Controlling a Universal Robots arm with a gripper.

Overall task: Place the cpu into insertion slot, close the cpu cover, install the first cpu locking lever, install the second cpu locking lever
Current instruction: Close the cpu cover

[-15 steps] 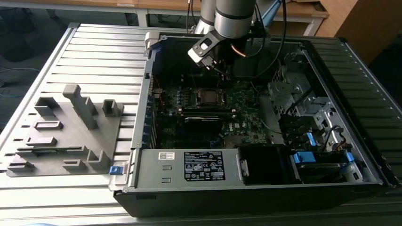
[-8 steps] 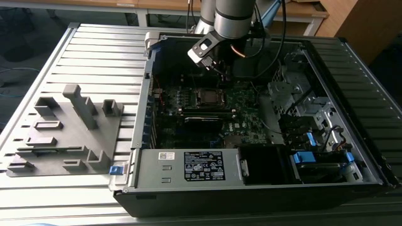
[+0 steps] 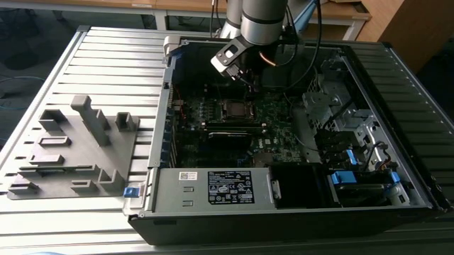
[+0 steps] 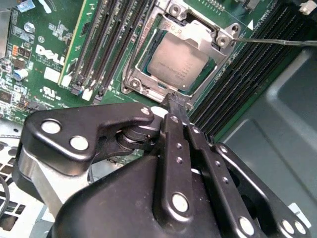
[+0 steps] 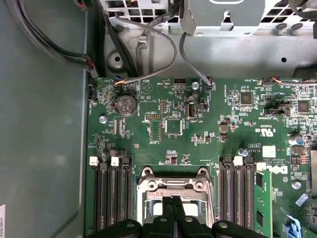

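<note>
1. The open computer case (image 3: 284,223) lies flat on the slatted worktop (image 3: 106,64). This turns the green board upward, so the arm can reach it from above.
2. The cpu (image 4: 179,62) sits square in the insertion slot (image 4: 145,63) with its dull metal top up. It looks fully seated, with no corner riding high.
3. The cpu cover (image 4: 198,32) appears folded down over the chip. Its frame lies around the metal top, which shows through the cut-out.
4. One locking lever (image 4: 277,42), a thin rod, runs from a corner of the socket out over the memory slots (image 4: 257,69). It stands off from the frame, so I judge it not latched. I cannot make out a second lever for certain.
5. Gripper (image 4: 176,101): the jaws are pressed together and carry nothing. The tip is just beside the socket's edge. Whether it touches the frame, I cannot tell. Closed like this, the jaws make a narrow tip, probably for pushing rather than grasping.
6. A grey fixture tray (image 3: 71,154) sits on the worktop, close beside the case, on the exterior view's left.
</note>
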